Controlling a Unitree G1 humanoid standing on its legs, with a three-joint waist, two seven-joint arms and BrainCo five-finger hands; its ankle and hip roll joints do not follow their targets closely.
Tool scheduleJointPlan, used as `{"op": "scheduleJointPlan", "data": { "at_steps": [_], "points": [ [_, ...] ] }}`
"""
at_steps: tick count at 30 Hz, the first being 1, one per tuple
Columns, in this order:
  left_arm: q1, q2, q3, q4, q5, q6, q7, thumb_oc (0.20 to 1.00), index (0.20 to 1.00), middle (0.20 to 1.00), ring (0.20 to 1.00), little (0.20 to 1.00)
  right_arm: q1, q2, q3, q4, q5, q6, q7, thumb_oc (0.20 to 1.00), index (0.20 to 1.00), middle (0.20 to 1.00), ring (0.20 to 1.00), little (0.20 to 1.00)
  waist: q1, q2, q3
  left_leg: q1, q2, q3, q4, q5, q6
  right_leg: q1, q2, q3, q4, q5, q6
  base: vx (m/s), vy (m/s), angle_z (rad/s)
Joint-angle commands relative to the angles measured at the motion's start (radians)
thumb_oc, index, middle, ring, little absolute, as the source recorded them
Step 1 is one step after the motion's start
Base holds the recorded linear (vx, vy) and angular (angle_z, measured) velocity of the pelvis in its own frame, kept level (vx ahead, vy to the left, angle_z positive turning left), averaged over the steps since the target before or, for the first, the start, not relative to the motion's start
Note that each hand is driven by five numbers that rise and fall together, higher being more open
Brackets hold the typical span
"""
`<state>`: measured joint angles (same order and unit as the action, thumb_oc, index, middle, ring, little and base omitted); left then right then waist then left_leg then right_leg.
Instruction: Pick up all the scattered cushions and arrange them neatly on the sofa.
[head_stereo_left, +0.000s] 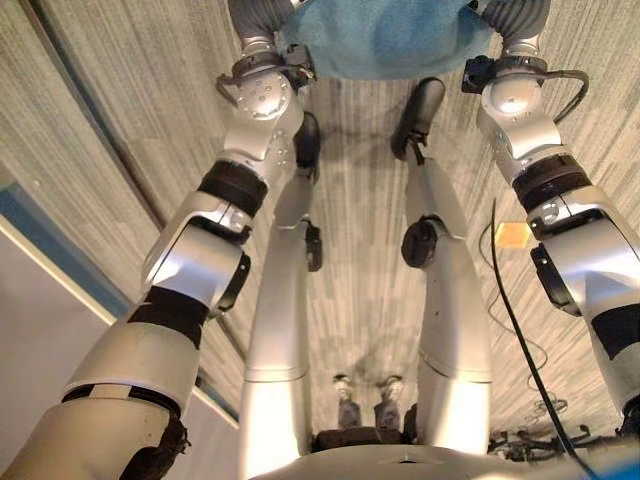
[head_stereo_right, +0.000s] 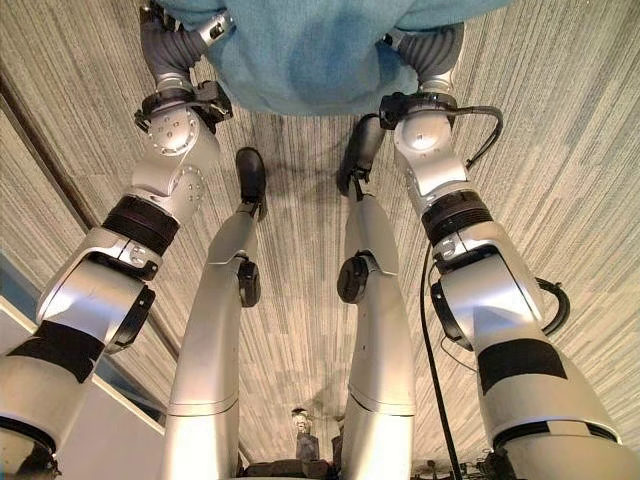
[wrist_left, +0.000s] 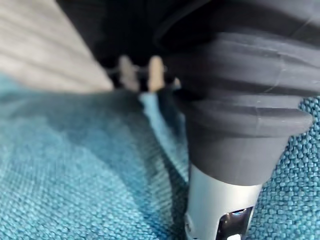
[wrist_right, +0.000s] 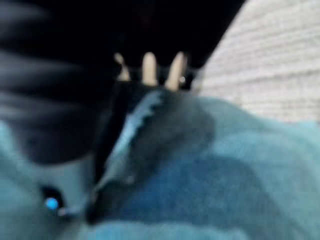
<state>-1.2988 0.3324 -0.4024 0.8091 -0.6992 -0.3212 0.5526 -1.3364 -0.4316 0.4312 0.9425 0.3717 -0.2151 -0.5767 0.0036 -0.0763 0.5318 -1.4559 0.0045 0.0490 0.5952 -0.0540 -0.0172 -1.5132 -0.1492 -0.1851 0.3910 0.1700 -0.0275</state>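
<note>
I hold a teal woven cushion (head_stereo_right: 310, 50) up in front of me, above the carpet, at the top of both eye views. Both arms reach up to it, one at each side, and the hands show there. In the left wrist view the left hand (wrist_left: 155, 75) has its fingers over a fold of the cushion (wrist_left: 75, 175), with the thumb pressed into the cloth on the near side. In the right wrist view the right hand (wrist_right: 150, 67) grips the cushion (wrist_right: 225, 175) the same way, fingers over its edge.
Grey striped carpet (head_stereo_left: 360, 200) lies below. A pale panel with a blue edge (head_stereo_left: 40, 330) runs along the lower left. A small yellowish square (head_stereo_left: 513, 235) lies on the carpet at the right. A dark seam (head_stereo_left: 90, 110) crosses the carpet on the left.
</note>
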Motion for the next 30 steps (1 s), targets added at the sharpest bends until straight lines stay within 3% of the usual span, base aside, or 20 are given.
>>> {"op": "scheduleJointPlan", "data": {
  "at_steps": [1, 7, 15, 21, 25, 26, 27, 29, 30],
  "points": [
    [-0.017, -0.05, 0.008, -0.123, -0.008, -0.096, -0.029, 0.2, 0.2, 0.2, 0.2, 0.2, -0.087, 0.216, 0.131, -0.113, -0.039, -0.062, 0.075, 0.2, 0.2, 0.2, 0.2, 0.2, 0.02, 0.024, -0.053, -0.004, -0.016, -0.144, -0.061, 0.027, -0.014, -0.001, -0.056, 0.023, 0.209, -0.199, 0.176, 0.0, 0.0, 0.0],
    [0.077, -0.02, 0.051, -0.211, -0.013, -0.12, -0.047, 0.2, 0.2, 0.2, 0.2, 0.2, -0.036, 0.157, 0.088, -0.214, -0.088, -0.073, 0.071, 0.2, 0.2, 0.2, 0.2, 0.2, 0.018, 0.019, -0.078, 0.028, -0.014, -0.148, -0.101, 0.037, -0.021, 0.03, -0.051, 0.011, 0.192, -0.202, 0.175, 0.0, 0.001, 0.01],
    [0.273, -0.047, 0.062, -0.398, 0.046, -0.121, -0.087, 0.2, 0.2, 0.2, 0.2, 0.2, 0.141, 0.111, -0.01, -0.374, -0.147, -0.085, 0.085, 0.2, 0.2, 0.2, 0.2, 0.2, 0.014, 0.031, -0.086, 0.188, -0.007, -0.138, -0.205, 0.058, -0.031, 0.183, -0.043, -0.01, 0.121, -0.194, 0.175, -0.04, 0.016, 0.04],
    [0.461, -0.103, 0.055, -0.495, 0.1, -0.105, -0.127, 0.2, 0.2, 0.2, 0.2, 0.2, 0.344, 0.134, -0.038, -0.529, -0.193, -0.101, 0.128, 0.2, 0.2, 0.2, 0.2, 0.2, 0.009, 0.024, -0.101, 0.419, -0.005, -0.126, -0.301, 0.072, -0.052, 0.434, -0.027, -0.032, -0.003, -0.177, 0.169, -0.02, 0.017, 0.01],
    [0.567, -0.092, 0.05, -0.551, 0.121, -0.099, -0.148, 0.2, 0.2, 0.2, 0.2, 0.2, 0.475, 0.146, -0.048, -0.608, -0.197, -0.112, 0.152, 0.2, 0.2, 0.2, 0.2, 0.2, 0.013, 0.024, -0.115, 0.56, -0.004, -0.131, -0.361, 0.087, -0.066, 0.579, -0.02, -0.044, -0.072, -0.168, 0.163, -0.01, -0.001, 0.0],
    [0.594, -0.076, 0.042, -0.554, 0.14, -0.095, -0.155, 0.2, 0.2, 0.2, 0.2, 0.2, 0.514, 0.137, -0.05, -0.625, -0.203, -0.111, 0.16, 0.2, 0.2, 0.2, 0.2, 0.2, 0.017, 0.025, -0.115, 0.587, -0.002, -0.13, -0.372, 0.119, -0.066, 0.606, -0.025, -0.055, -0.089, -0.14, 0.153, 0.0, 0.0, 0.0],
    [0.596, -0.076, 0.042, -0.554, 0.141, -0.094, -0.154, 0.2, 0.2, 0.2, 0.2, 0.2, 0.516, 0.137, -0.05, -0.626, -0.203, -0.11, 0.16, 0.2, 0.2, 0.2, 0.2, 0.2, 0.018, 0.027, -0.119, 0.606, 0.001, -0.134, -0.376, 0.092, -0.07, 0.621, -0.021, -0.05, -0.084, -0.168, 0.162, -0.03, 0.021, -0.18],
    [0.769, -0.057, 0.031, -0.612, 0.159, -0.083, -0.217, 0.2, 0.2, 0.2, 0.2, 0.2, 0.714, 0.119, -0.056, -0.692, -0.21, -0.114, 0.205, 0.2, 0.2, 0.2, 0.2, 0.2, 0.019, 0.028, -0.152, 0.784, 0.007, -0.136, -0.436, 0.129, -0.081, 0.812, -0.014, -0.076, -0.165, -0.141, 0.151, 0.04, -0.002, -0.05],
    [0.77, -0.057, 0.031, -0.613, 0.159, -0.083, -0.217, 0.2, 0.2, 0.2, 0.2, 0.2, 0.716, 0.119, -0.056, -0.693, -0.211, -0.113, 0.205, 0.2, 0.2, 0.2, 0.2, 0.2, 0.019, 0.029, -0.148, 0.791, 0.007, -0.136, -0.439, 0.13, -0.081, 0.818, -0.013, -0.076, -0.168, -0.141, 0.151, 0.1, -0.011, 0.11]
  ]
}}
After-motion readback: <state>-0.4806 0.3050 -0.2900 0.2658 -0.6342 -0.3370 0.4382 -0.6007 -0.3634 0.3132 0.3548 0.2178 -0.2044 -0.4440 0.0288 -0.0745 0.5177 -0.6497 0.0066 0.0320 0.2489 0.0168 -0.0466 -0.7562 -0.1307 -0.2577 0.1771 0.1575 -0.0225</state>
